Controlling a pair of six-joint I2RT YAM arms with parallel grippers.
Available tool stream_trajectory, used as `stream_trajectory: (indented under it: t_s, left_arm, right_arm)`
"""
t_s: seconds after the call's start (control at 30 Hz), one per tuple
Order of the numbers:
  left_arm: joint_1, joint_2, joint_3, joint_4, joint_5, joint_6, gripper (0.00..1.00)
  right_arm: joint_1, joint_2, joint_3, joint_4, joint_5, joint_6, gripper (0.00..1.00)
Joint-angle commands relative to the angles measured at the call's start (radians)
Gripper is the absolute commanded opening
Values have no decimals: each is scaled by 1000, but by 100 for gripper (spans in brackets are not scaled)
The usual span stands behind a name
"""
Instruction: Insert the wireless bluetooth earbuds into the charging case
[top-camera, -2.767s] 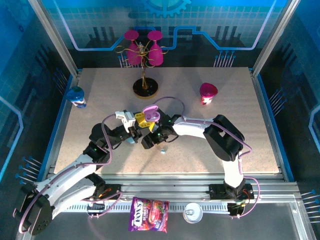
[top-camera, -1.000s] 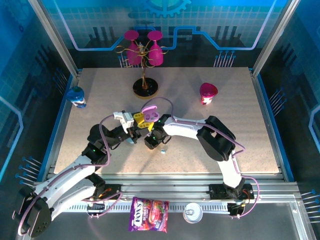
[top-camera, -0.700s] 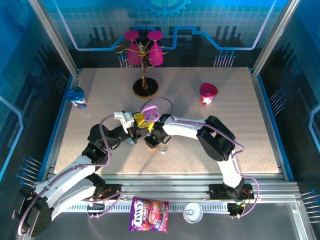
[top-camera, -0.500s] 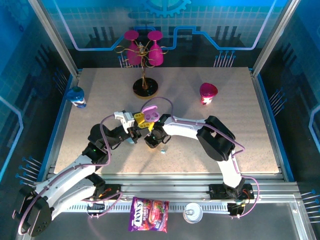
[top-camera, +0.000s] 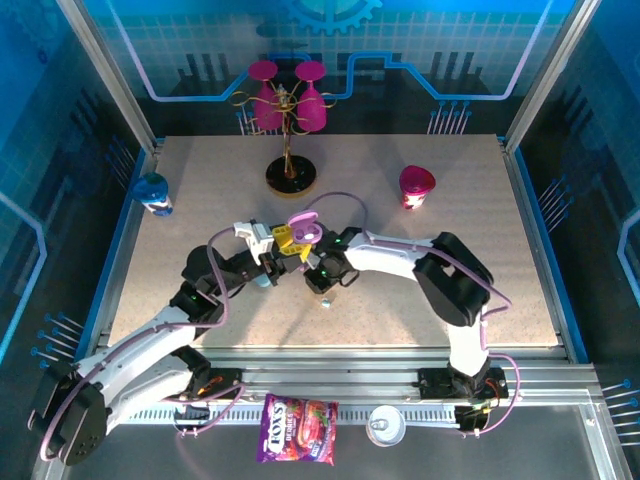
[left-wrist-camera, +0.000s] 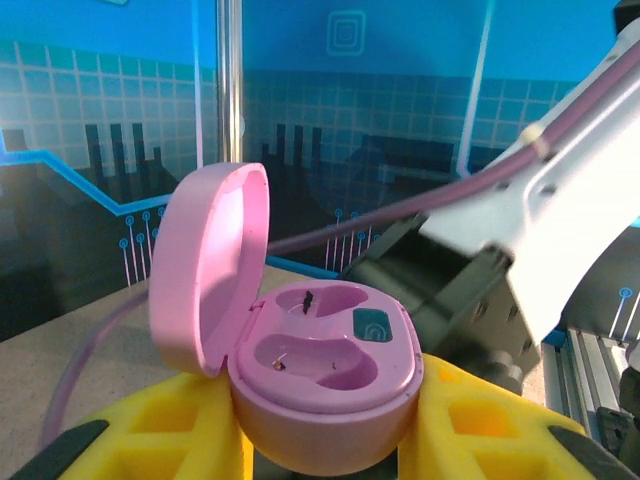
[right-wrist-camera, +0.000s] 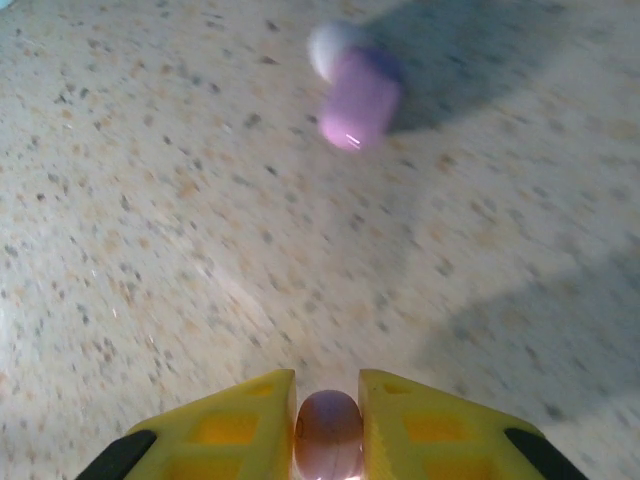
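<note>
Over mid-table, between the two arms, gripped in the left gripper (left-wrist-camera: 325, 448): the charging case (left-wrist-camera: 330, 378), pink and pebble-shaped, pinched fully tight by its lower shell between yellow fingers (left-wrist-camera: 140, 445). Upright, with the lid (left-wrist-camera: 208, 268) hinged open on the left side of the left wrist view and two moulded wells facing up, bare pink inside apart from dark specks, plus a small teal patch beside the far one. Right behind the case in that view, the grey-and-white bulk of the right arm (left-wrist-camera: 520, 230). Down low over the speckled table (top-camera: 490, 250), the right gripper (right-wrist-camera: 328, 390): nearly closed, with a pinkish earbud (right-wrist-camera: 328, 436) nipped between its yellow fingertips (right-wrist-camera: 245, 415); touching the tabletop or just clear of it, cannot tell. Farther ahead in the right wrist view, lying loose on the table and blurred, a second earbud (right-wrist-camera: 352, 95), lilac with a whitish end. At the far middle, a wire stand (top-camera: 288, 120) hung with magenta glasses; far right, a magenta cup (top-camera: 416, 187); at the left edge, a blue cup (top-camera: 153, 193); on the front rail, a purple sweets packet (top-camera: 297, 428) beside a white round object (top-camera: 385, 427).
</note>
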Motion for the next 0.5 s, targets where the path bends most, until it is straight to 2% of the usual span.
stream_trajectory:
  t_s: [0.0,0.27,0.47]
  left_arm:
    - [2,25,-8,86,12,-12,31]
    - [2,93,6,126,40,-12,31]
    - [2,159,18,168,66,-10,31]
  right_arm:
    - [-57,-131,-89,73,-62,37,22]
    - [-222,-453,-308,166,-208,87,22]
    - [-327,-670,-374,153,-309,110,22]
